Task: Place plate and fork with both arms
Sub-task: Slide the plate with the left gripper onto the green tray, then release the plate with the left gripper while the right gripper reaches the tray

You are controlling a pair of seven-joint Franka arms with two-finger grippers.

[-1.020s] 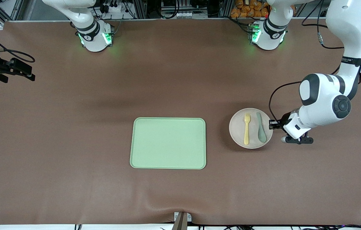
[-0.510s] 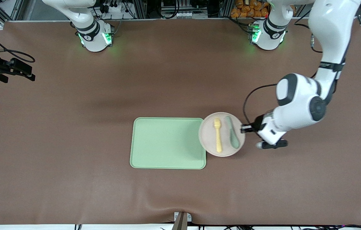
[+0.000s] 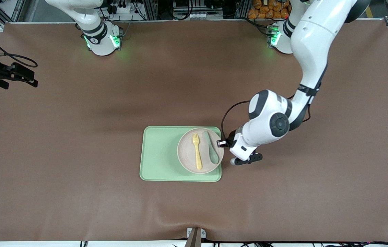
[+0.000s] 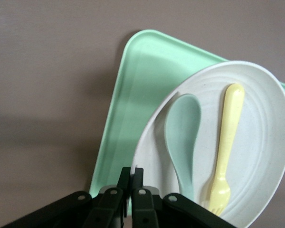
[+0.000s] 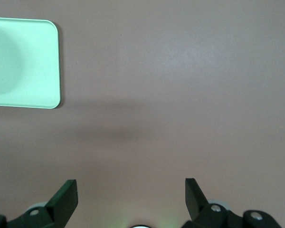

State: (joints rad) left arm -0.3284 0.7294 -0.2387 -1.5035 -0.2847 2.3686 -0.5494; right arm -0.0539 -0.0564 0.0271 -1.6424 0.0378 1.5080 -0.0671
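The pale beige plate [image 3: 187, 156] is over the end of the light-green tray [image 3: 159, 154] toward the left arm; I cannot tell if it rests on it. The pale-yellow fork [image 3: 197, 151] and a muted-green spoon [image 3: 211, 149] lie side by side on the plate. My left gripper [image 3: 222, 143] is shut on the plate's rim. In the left wrist view the left gripper [image 4: 131, 172] pinches the rim of the plate [image 4: 261, 142], with the fork [image 4: 226, 142], spoon [image 4: 183, 137] and tray [image 4: 133, 95] visible. My right gripper [image 3: 25, 73] waits open and empty over the table at the right arm's end.
The brown table mat [image 3: 77, 192] surrounds the tray. In the right wrist view the right gripper [image 5: 130, 190] is over bare mat, with a corner of the tray [image 5: 23, 61] in sight. A small bracket [image 3: 195, 235] sits at the table edge nearest the front camera.
My left gripper has carried the plate, with fork and spoon on it, from the mat at the left arm's end to over the tray. The right arm has not moved.
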